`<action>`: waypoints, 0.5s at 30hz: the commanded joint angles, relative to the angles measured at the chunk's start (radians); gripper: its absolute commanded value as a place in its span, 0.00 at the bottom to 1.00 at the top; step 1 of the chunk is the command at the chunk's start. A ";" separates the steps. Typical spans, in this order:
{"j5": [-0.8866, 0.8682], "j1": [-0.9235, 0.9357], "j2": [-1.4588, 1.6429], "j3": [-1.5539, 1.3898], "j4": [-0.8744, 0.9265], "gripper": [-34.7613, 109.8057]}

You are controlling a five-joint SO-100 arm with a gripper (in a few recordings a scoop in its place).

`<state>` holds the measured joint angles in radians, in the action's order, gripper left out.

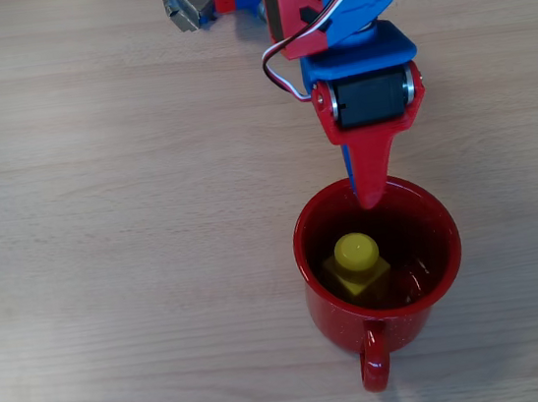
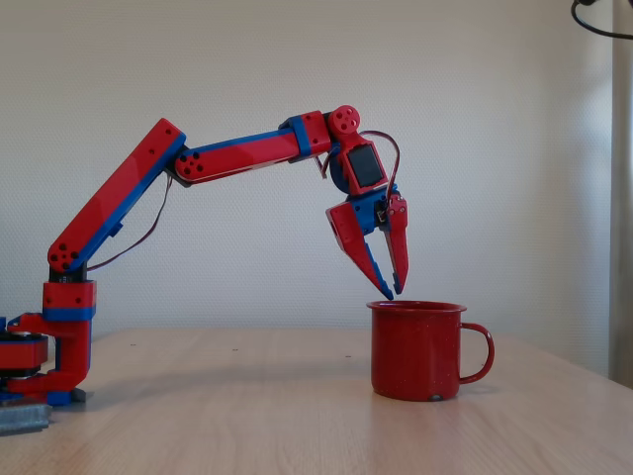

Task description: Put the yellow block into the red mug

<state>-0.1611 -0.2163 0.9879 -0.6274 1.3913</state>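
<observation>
Down inside the red mug (image 1: 390, 329) I see the yellow block (image 1: 358, 265) resting stud-up, so the drop looks done. My fingers (image 2: 391, 293) hang just above the rim, tips together and empty, clear to lift.

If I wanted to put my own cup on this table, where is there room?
Bare wood lies everywhere left of the red mug, and a narrower strip to its right. It is crowded only above the mug's rim, where the robot's hand hangs, and by the arm's base.
</observation>
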 commanded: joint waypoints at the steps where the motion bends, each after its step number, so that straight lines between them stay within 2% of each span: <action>1: -0.014 0.012 0.169 0.069 0.018 0.24; 8: 0.023 0.031 0.256 0.041 0.011 0.24; 15: 0.077 0.055 0.430 -0.135 -0.052 0.24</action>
<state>-0.0951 -0.1687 1.2763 -0.7486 1.3637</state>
